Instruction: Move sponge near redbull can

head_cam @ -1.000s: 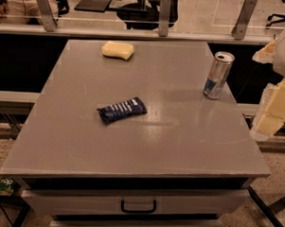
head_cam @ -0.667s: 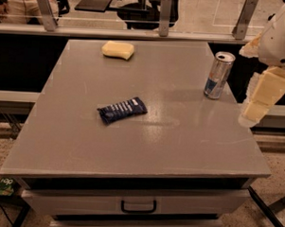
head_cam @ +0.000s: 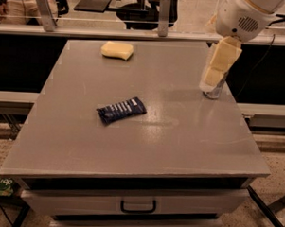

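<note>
Camera view, items as you would log them

1. Small pale yellow soft rectangular sponge [head_cam: 117, 50]: lies flat at the far left of the grey flat-topped surface [head_cam: 179, 150], untouched, well apart from everything else.
2. Slim silver-and-blue aluminium redbull can [head_cam: 214, 93]: upright near the far right edge, with only its lower part showing.
3. Pale yellowish gripper [head_cam: 211, 79] under a rounded white arm housing [head_cam: 241, 15]: hangs directly in front of the can, across the surface from the sponge. It is fully open; you cannot tell whether it touches the can.
4. Flat dark blue snack wrapper [head_cam: 122, 110]: mid-surface, off the straight line between sponge and can.

Hazards, as judged: a sideways sweep toward the sponge from this close could tip the tall can. A shallow pinch on the soft sponge could let it slip out on the way across
</note>
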`<state>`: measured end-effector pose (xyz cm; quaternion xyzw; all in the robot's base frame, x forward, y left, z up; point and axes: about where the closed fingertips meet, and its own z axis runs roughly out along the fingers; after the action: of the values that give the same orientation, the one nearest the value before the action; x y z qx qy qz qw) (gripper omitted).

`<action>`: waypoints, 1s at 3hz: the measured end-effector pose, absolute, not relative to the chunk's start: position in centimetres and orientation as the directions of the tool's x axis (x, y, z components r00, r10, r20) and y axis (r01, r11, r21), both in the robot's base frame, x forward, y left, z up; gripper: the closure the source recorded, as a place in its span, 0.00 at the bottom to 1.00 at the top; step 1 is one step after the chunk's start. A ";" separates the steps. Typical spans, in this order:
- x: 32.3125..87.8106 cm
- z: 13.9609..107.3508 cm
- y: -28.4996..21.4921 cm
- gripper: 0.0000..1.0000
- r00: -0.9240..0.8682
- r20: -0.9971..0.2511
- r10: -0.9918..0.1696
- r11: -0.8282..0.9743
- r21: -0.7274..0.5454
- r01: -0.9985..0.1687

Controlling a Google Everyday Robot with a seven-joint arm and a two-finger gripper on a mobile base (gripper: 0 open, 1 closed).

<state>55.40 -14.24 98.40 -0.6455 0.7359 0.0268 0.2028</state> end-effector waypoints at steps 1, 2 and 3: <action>58.9 97.9 -11.1 0.00 -0.067 -0.370 -0.926 0.155 -0.212 -0.965; 62.1 96.5 -8.1 0.00 -0.074 -0.390 -0.918 0.167 -0.211 -0.963; 65.3 94.8 -5.6 0.00 -0.112 -0.400 -0.910 0.208 -0.207 -0.956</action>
<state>65.28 -5.60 94.83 -0.6271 0.7437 0.0514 0.2257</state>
